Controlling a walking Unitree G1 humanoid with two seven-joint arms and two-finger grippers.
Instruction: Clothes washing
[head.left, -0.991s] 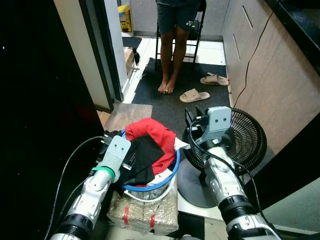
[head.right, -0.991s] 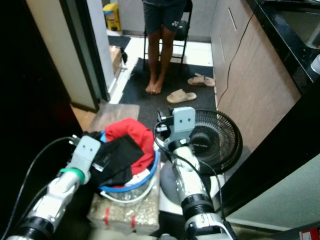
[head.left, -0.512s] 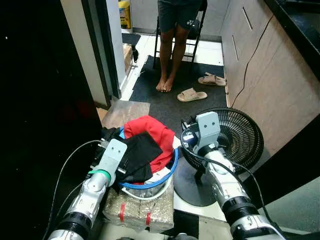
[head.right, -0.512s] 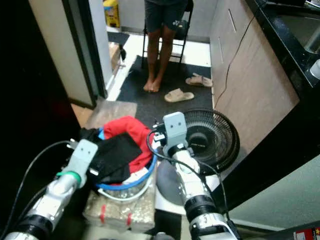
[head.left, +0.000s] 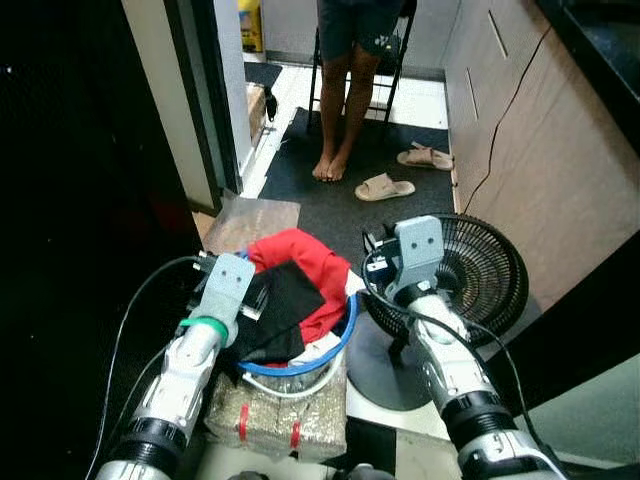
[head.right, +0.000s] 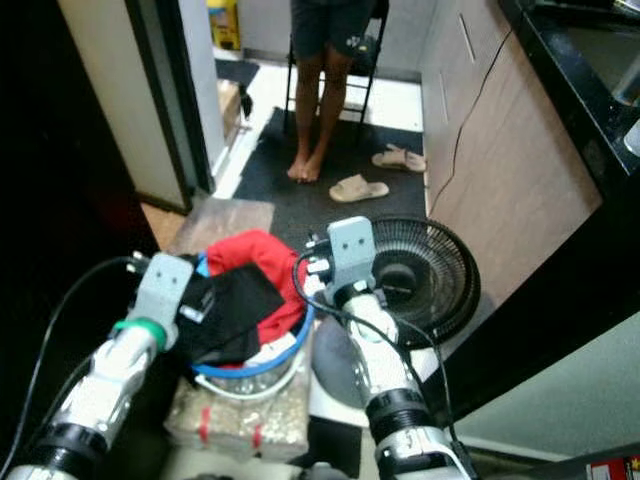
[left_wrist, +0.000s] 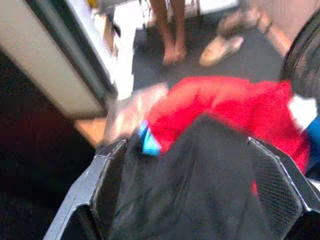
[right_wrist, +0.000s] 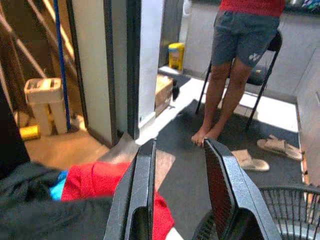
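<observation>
Dark floor mat with a standing person beyond; nearer, a blue-rimmed basket on a wrapped block holds red cloth and black cloth. Left pincer, fingers wide, straddles the black cloth. Right pincer, narrowly parted and empty, hangs between basket and floor fan.

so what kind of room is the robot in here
Probably a home kitchen or utility area: wood-look cabinets under a dark countertop along the robot's right, a floor fan, slippers on a dark mat, and a basin of laundry in front.
</observation>
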